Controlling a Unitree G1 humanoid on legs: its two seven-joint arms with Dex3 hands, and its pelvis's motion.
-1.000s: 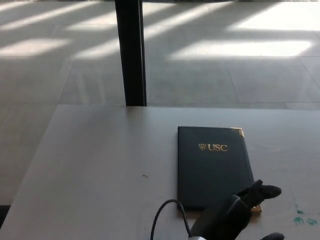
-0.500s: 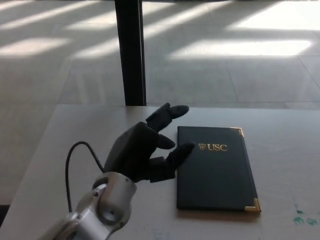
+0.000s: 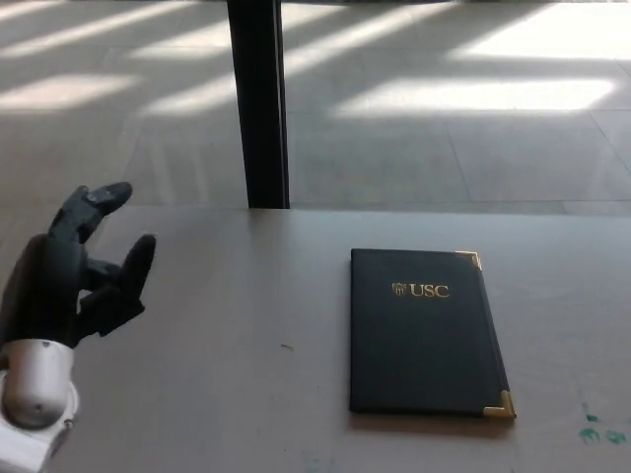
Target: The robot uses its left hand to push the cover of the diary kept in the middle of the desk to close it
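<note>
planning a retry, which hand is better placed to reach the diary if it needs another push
Left. The left hand is open above the desk, left of the closed diary. The right hand is not in view.

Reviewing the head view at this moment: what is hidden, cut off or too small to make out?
- Left robot hand: its forearm is cut off by the bottom-left edge.
- Right robot hand: not in view at all.
- Diary: closed, so its pages are hidden by the cover; the small gold crest beside the letters is too small to read.
- Green marks on the desk: too small to identify.
- Black post: its top is cut off.
</note>
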